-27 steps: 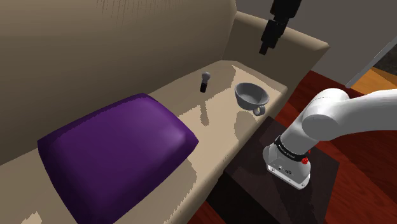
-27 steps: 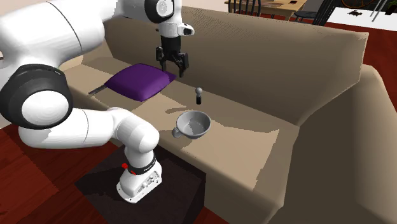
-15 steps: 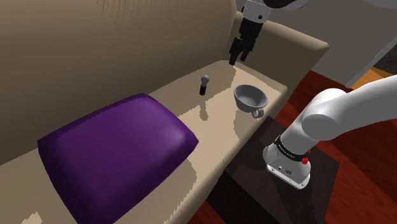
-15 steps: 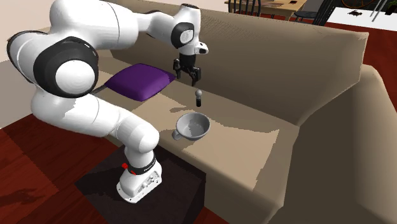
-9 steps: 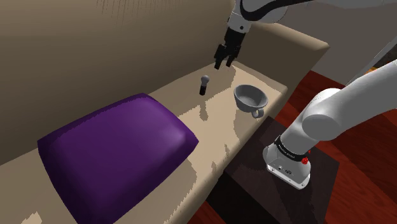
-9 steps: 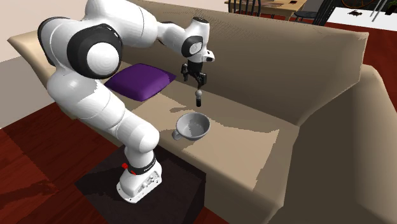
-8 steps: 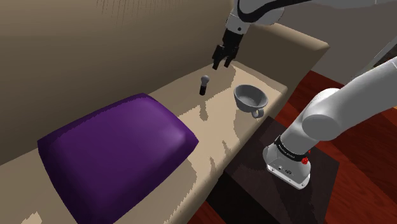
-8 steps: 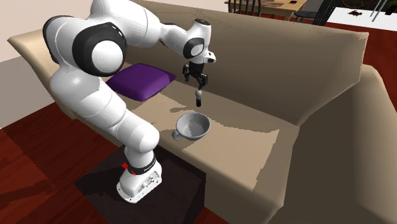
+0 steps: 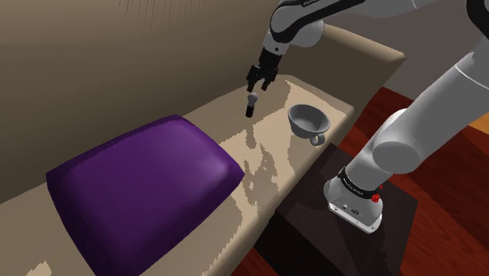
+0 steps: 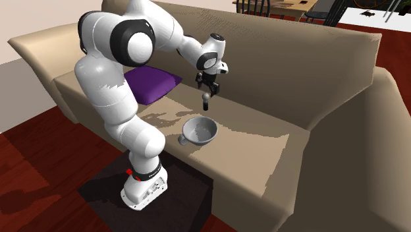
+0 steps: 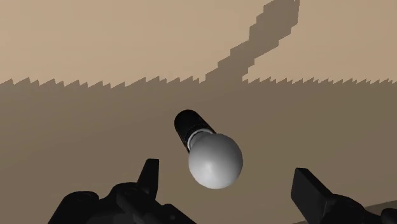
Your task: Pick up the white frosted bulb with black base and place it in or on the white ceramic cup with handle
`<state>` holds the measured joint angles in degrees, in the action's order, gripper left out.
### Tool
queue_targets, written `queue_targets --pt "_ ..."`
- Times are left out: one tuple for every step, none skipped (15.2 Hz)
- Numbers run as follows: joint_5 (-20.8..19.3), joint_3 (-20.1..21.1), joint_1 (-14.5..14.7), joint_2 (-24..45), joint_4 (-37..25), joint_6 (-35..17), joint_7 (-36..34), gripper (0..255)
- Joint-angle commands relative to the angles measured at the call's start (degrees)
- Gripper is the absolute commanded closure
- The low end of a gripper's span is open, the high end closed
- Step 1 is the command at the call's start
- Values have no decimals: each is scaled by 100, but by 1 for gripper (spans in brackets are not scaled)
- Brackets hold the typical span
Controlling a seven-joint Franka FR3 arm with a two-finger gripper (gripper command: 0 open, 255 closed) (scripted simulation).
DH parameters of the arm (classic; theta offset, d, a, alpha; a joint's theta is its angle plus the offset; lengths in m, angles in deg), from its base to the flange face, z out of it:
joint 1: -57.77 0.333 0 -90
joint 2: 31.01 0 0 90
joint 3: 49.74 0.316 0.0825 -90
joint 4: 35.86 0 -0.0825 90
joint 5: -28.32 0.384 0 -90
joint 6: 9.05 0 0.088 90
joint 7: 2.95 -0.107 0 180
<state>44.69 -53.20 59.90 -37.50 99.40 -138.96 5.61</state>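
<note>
The bulb (image 9: 251, 103) stands upright on its black base on the tan sofa seat, its grey-white globe on top. My black gripper (image 9: 256, 85) hangs just above the globe, fingers apart and touching nothing. In the wrist view the bulb (image 11: 215, 158) sits between and just beyond the two open fingers (image 11: 150, 175). The grey-white cup with handle (image 9: 308, 121) rests on the seat to the shoulder view's right of the bulb. From the second exterior view the gripper (image 10: 207, 89) is right over the bulb (image 10: 206, 99), and the cup (image 10: 199, 130) lies nearer the seat's front edge.
A purple cushion (image 9: 141, 179) covers the seat at the shoulder view's left. The sofa backrest (image 9: 157, 55) rises close behind the bulb, and an armrest (image 9: 368, 51) stands beyond the cup. My stand (image 9: 354, 208) sits on a dark box on the red wood floor.
My gripper has moved toward the shoulder view's left and come down, from above the cup's side to just over the bulb. Bulb and cup have not moved.
</note>
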Motion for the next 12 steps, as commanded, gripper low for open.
queue_targets --pt "55 12 19 109 42 -156 35 0" --pt "80 20 29 158 69 -233 50 0" --pt "105 28 40 209 95 -310 66 0" --pt "132 37 51 261 120 -387 83 0" --pt "148 42 57 292 133 -431 92 0" --pt "147 42 57 291 134 -431 92 0" --pt "147 42 57 292 133 -431 92 0" --pt "148 42 57 292 133 -431 92 0" --pt "148 42 57 292 133 -431 92 0" --pt "148 42 57 292 133 -431 92 0" --pt "148 42 57 292 133 -431 92 0" --pt "148 42 57 292 133 -431 92 0"
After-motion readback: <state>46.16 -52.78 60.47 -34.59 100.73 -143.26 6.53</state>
